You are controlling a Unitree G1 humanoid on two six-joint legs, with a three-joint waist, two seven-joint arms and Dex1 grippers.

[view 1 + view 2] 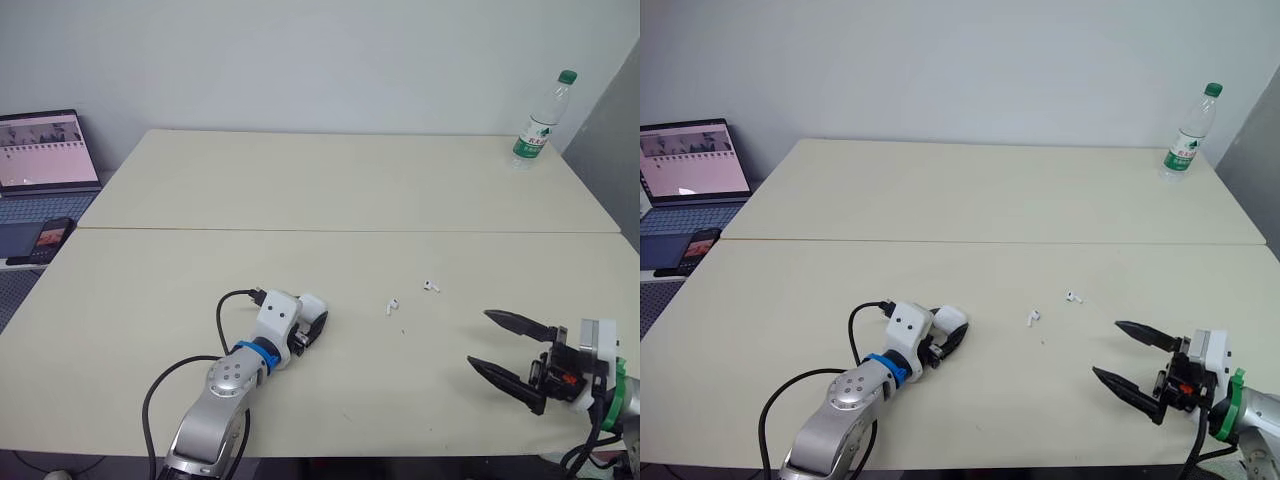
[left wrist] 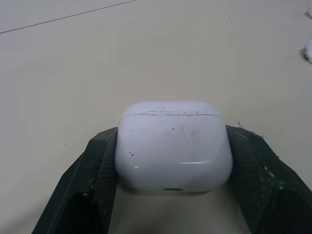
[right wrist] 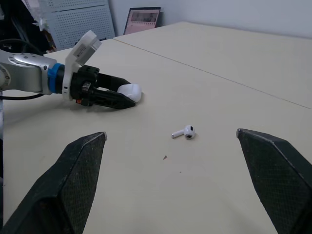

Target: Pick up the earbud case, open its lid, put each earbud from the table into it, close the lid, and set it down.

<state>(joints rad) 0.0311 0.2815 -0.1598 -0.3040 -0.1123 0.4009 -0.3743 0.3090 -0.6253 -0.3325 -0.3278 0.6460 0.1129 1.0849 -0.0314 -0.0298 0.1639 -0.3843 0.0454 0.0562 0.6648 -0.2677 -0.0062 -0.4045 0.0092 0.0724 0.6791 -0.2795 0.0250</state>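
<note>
The white earbud case [image 2: 173, 144] lies on the table with its lid closed. My left gripper [image 1: 316, 322] is shut on it, one black finger [image 2: 105, 170] pressed against each side. Two white earbuds lie loose on the table to its right: one earbud [image 1: 391, 306] nearer the case, the other earbud [image 1: 431, 286] a little farther right and back. My right gripper [image 1: 478, 338] hovers low near the table's front right, open wide and holding nothing. It points toward the earbuds, and the nearer earbud [image 3: 184, 132] sits ahead of it between the finger lines.
A green-capped water bottle [image 1: 541, 120] stands at the far right corner. A laptop [image 1: 45, 155] and a phone [image 1: 50, 240] sit on a side surface at the left. A seam [image 1: 350, 231] runs across the pale table [image 1: 150, 330]. The front edge is close beneath both arms.
</note>
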